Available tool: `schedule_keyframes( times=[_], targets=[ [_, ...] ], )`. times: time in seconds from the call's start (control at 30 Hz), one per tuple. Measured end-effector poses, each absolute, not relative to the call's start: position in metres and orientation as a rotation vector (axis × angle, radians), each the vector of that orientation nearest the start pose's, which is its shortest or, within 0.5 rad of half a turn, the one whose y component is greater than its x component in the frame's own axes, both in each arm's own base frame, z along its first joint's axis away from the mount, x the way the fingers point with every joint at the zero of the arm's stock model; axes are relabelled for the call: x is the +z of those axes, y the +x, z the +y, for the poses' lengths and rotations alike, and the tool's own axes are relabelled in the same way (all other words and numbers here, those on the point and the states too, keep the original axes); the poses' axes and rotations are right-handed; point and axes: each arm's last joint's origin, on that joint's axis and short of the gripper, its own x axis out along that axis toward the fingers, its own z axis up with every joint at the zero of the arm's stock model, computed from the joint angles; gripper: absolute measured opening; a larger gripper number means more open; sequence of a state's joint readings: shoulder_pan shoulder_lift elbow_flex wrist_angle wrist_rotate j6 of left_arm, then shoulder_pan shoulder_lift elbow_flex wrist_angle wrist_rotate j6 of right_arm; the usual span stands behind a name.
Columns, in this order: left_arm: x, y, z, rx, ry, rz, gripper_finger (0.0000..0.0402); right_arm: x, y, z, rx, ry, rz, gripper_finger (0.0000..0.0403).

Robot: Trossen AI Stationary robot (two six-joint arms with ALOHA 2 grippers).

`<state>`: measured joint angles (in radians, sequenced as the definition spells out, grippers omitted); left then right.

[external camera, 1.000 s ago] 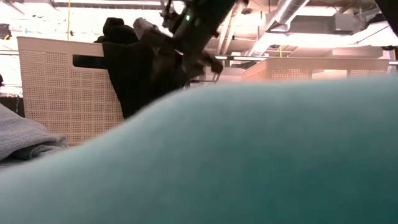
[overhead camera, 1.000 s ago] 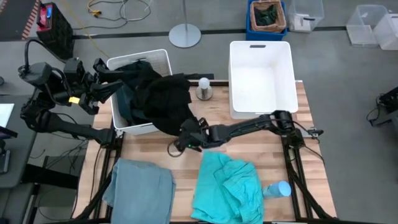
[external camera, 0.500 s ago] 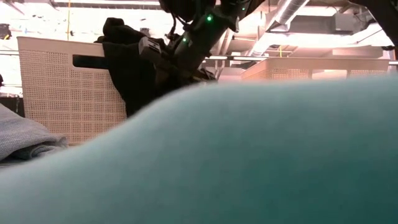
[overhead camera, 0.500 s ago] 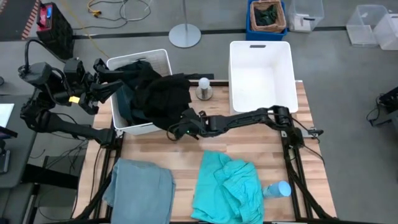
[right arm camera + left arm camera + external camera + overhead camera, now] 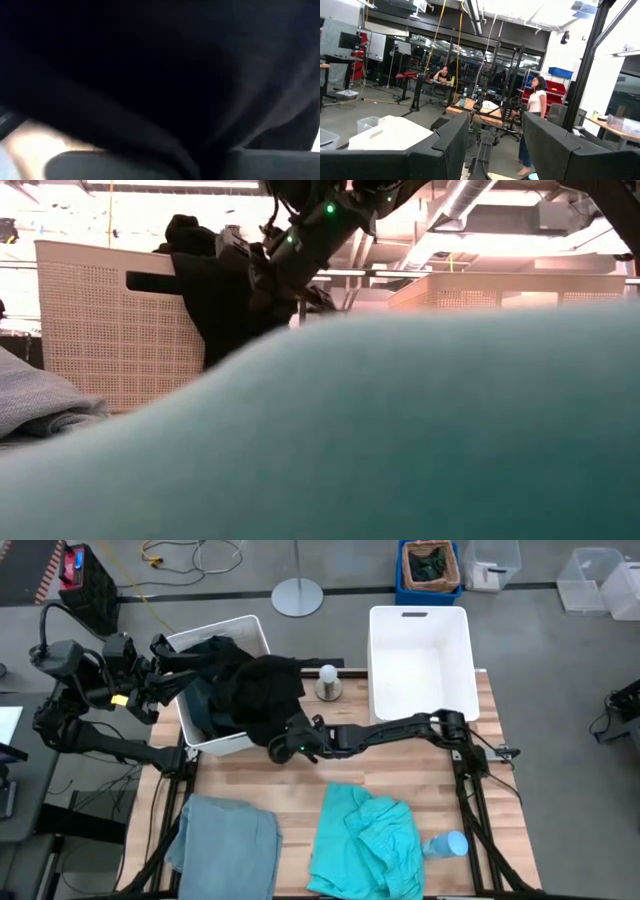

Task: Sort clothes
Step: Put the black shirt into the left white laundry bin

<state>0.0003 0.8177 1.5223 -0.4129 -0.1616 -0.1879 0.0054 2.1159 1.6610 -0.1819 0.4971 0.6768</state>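
Left gripper (image 5: 165,685) waits off the table's left edge, raised beside the left white bin (image 5: 255,628); its fingers (image 5: 445,145) stand apart w/ nothing between them. In that bin lies the dark teal-green garment (image 5: 203,705), mostly under the black garment (image 5: 258,695), which hangs over the bin's front wall onto the wooden table (image 5: 400,765). Right gripper (image 5: 285,748) is stretched across to the lower hem of this black cloth; from the wrist view only black fabric fills the picture, so I cannot tell if the jaws already pinch it or are only pressed in. Nearer the front edge lie the grey-blue garment (image 5: 225,845) at left and the turquoise garment (image 5: 365,840) further right, apart from each other. The right white bin (image 5: 420,720) looks empty. Step in hand, I judge: taking hold of the black piece. Next move probably calls for a firm pinch, then a lift high enough to clear the bin wall w/o dragging the teal one along.
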Motion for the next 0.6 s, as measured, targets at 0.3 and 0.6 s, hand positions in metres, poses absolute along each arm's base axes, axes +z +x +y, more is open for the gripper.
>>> schedule_keyframes(
  times=[0.3, 0.6],
  targets=[
    [0.528, 0.079, 0.005, 0.134, -0.21, -0.305, 0.018, 0.245, 0.486, 0.019, -0.538, 0.396, 0.414, 0.0008],
    [0.528, 0.08, 0.005, 0.133, -0.21, -0.305, 0.018, 0.32, 0.494, 0.052, -0.388, 0.24, 0.261, 0.0003]
  ],
)
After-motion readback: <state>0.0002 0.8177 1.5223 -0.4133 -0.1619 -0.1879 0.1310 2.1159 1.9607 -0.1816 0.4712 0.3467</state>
